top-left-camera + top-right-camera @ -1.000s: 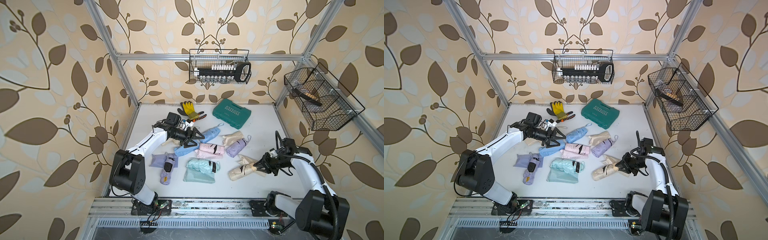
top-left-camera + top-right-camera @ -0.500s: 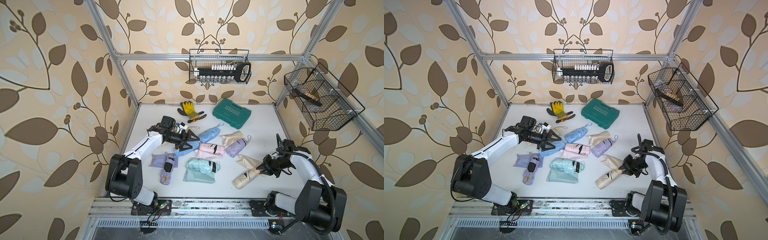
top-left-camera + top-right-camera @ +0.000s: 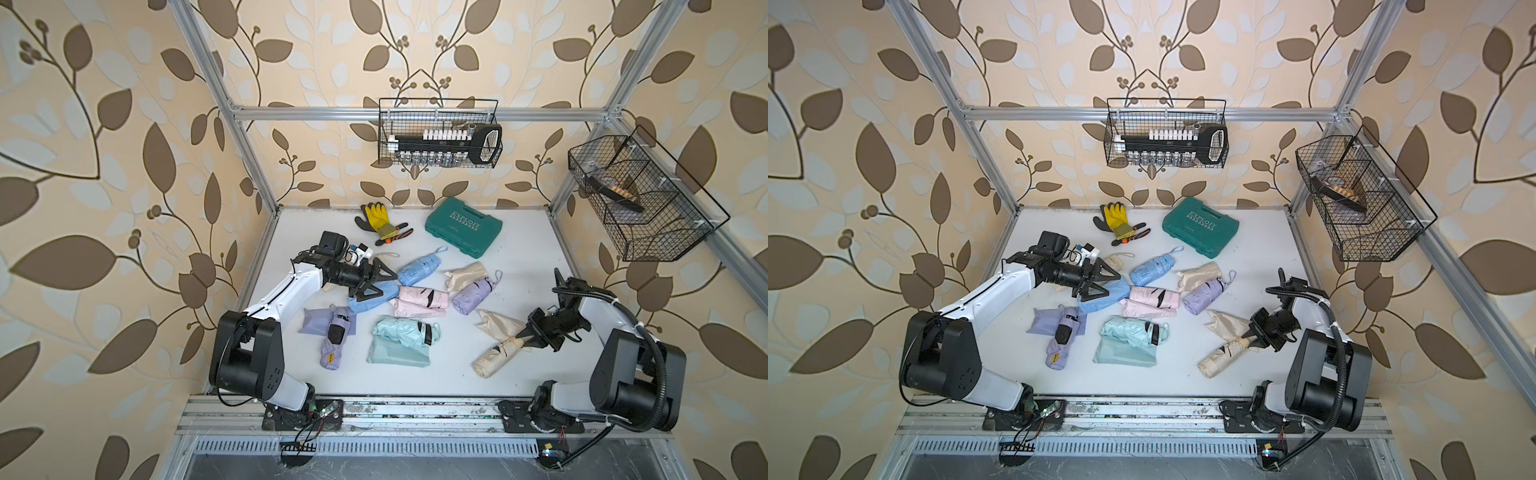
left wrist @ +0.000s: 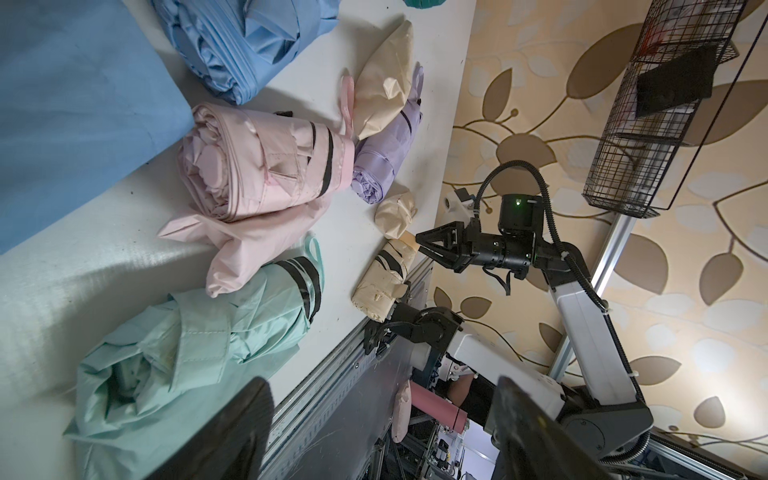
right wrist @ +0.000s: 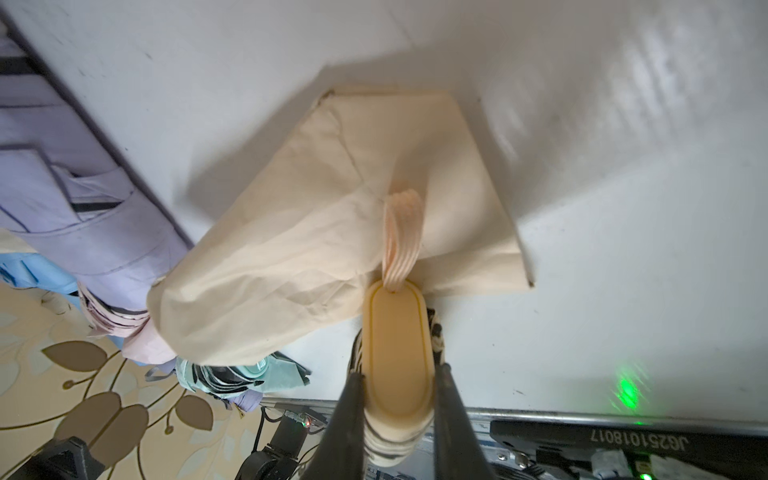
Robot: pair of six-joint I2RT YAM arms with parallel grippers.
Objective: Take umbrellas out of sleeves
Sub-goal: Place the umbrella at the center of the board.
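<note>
My right gripper (image 3: 524, 338) (image 5: 401, 370) is shut on the handle end of a beige umbrella (image 3: 494, 359) (image 3: 1219, 357) near the table's front right. The umbrella is out of its flat beige sleeve (image 3: 496, 324) (image 5: 353, 224), which lies just behind it. My left gripper (image 3: 388, 286) (image 4: 382, 436) is open and empty above the blue sleeve (image 3: 365, 305). The blue umbrella (image 3: 419, 269) and pink umbrella (image 3: 424, 297) lie bare at the centre. A mint umbrella (image 3: 405, 330) rests on its mint sleeve (image 3: 395, 355). A lilac umbrella (image 3: 334, 340) rests on its lilac sleeve (image 3: 311, 326).
A second lilac umbrella (image 3: 473, 291) and a beige bundle (image 3: 465, 274) lie right of centre. At the back are a green tool case (image 3: 463, 226), yellow-black gloves (image 3: 376, 218) and pliers. Wire baskets (image 3: 438, 133) hang on the back and right walls. A metal rail (image 3: 374, 409) borders the front.
My right gripper has drawn the beige umbrella toward the front right, clear of its sleeve. The left gripper has shifted a little over the blue sleeve, still open.
</note>
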